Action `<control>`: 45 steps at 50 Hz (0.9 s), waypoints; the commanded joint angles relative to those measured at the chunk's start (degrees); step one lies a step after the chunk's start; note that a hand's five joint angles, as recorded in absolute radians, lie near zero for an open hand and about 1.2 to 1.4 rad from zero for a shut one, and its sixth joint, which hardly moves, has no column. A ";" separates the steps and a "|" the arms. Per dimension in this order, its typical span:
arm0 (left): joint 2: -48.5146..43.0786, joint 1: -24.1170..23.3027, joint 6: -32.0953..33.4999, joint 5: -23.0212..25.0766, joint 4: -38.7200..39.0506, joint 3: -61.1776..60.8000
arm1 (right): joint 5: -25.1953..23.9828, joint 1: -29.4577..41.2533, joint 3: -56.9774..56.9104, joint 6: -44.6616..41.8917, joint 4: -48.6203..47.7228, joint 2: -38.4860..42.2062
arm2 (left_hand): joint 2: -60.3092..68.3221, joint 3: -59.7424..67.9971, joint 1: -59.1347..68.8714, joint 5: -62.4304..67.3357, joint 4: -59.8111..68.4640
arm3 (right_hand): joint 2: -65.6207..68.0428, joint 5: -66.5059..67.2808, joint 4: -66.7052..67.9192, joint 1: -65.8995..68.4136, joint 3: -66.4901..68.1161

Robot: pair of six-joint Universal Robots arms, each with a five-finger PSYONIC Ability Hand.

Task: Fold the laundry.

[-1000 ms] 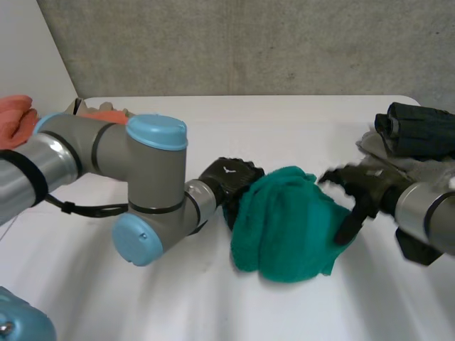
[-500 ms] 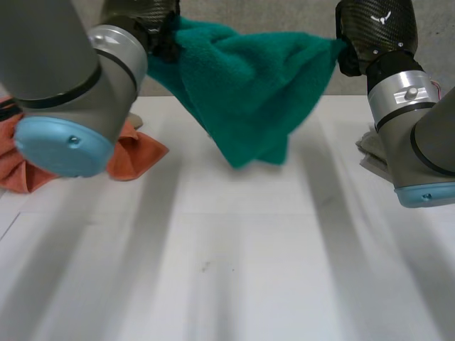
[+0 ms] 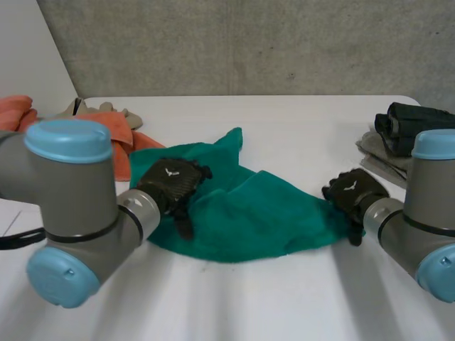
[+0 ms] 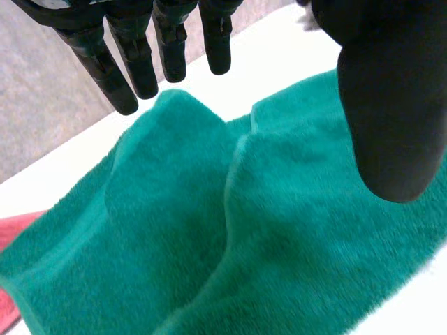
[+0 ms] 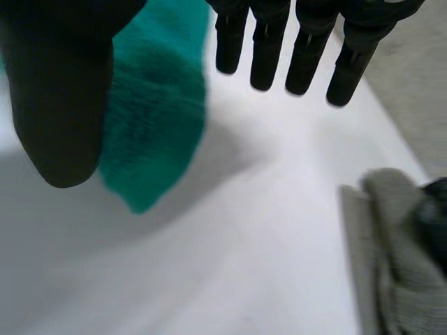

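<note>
A green towel (image 3: 249,206) lies spread on the white table (image 3: 298,128), rumpled, with one corner pointing to the far side. My left hand (image 3: 173,183) hovers over the towel's left part, its fingers (image 4: 143,59) straight and apart from the thumb, holding nothing; the towel (image 4: 209,230) lies under its palm. My right hand (image 3: 352,193) is at the towel's right corner. Its fingers (image 5: 307,52) are straight and empty, and the green corner (image 5: 157,118) lies beside its thumb.
Orange cloths (image 3: 114,131) lie at the far left of the table, with a beige cloth behind them. At the right edge a dark folded garment (image 3: 416,128) rests on grey cloths (image 5: 398,265).
Half a second ago both hands held the towel stretched up in the air. Now it lies spread on the table, and both hands have let go and come down.
</note>
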 commanded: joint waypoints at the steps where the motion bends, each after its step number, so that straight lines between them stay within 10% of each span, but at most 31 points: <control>1: 5.18 7.16 0.35 2.85 0.38 1.33 | -2.52 2.32 -2.87 3.58 -3.84 -5.08 | -1.24 -1.68 -1.25 -0.60 -1.15 | -4.41 -3.00 -4.20 -4.08 -4.40; 11: 3.60 19.01 10.96 4.68 0.46 3.53 | -17.02 10.14 -19.37 5.96 6.86 3.77 | -1.07 -1.51 -1.08 -0.43 -0.98 | -3.91 -2.50 -3.69 -3.57 -3.90; 22: 2.89 27.82 14.94 16.28 -0.58 1.95 | -16.16 18.67 -47.04 7.97 15.32 26.52 | -0.23 -0.67 -0.24 0.41 -0.14 | 1.80 3.21 2.02 2.13 1.81; 32: 4.74 28.52 12.57 17.35 -0.76 0.01 | -12.29 21.05 -64.39 11.76 16.11 42.02 | -0.57 -1.01 -0.57 0.07 -0.48 | 19.92 21.33 20.13 20.25 19.93; 36: 5.09 28.61 11.60 17.44 -0.41 0.27 | -11.41 21.22 -66.33 12.37 17.43 42.47 | -0.91 -1.35 -0.91 -0.26 -0.82 | 59.65 61.06 59.86 59.98 59.65; 45: 1.32 26.77 11.77 17.44 1.08 2.91 | -10.62 19.03 -55.89 16.59 21.65 25.17 | -4.82 -5.26 -4.82 -4.17 -4.73 | 59.70 61.11 59.91 60.03 59.71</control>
